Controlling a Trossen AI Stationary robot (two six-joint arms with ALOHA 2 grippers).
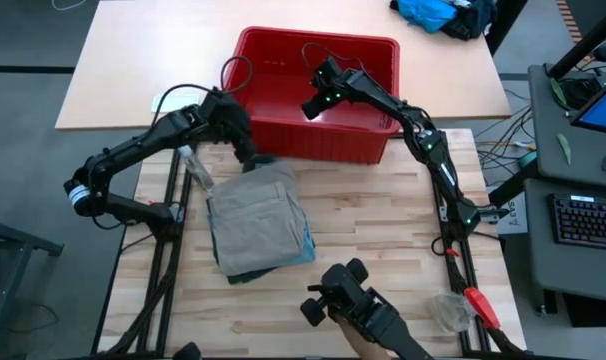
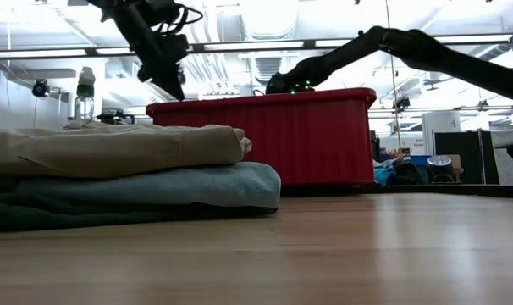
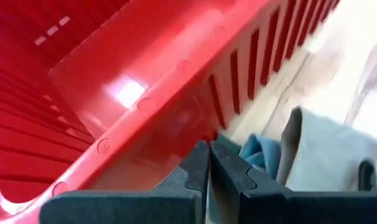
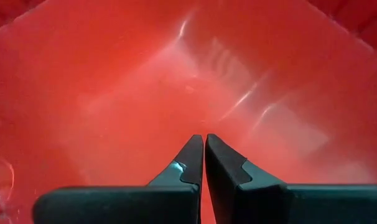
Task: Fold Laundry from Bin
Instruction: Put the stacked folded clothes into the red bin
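The laundry lies folded in one stack (image 1: 258,215) on the table, in front of the bin's left end. A khaki piece (image 2: 113,148) is on top, light blue denim (image 2: 155,185) is in the middle, and a dark green piece (image 2: 36,216) is at the bottom. The red bin (image 1: 318,140) stands at the table's far side, and its floor (image 4: 176,74) shows bare. My left gripper (image 1: 249,152) is shut and hangs above the stack's far edge, beside the bin's near wall (image 3: 176,118). My right gripper (image 1: 316,103) is shut and empty, over the inside of the bin.
A clear plastic bottle (image 1: 194,165) stands left of the stack. A bright blue cloth heap (image 1: 431,12) lies on the far table. A dark device (image 1: 348,295), a clear plastic piece (image 1: 448,310) and a red-handled tool (image 1: 480,305) are at the near edge. Bare wood (image 1: 383,220) lies right of the stack.
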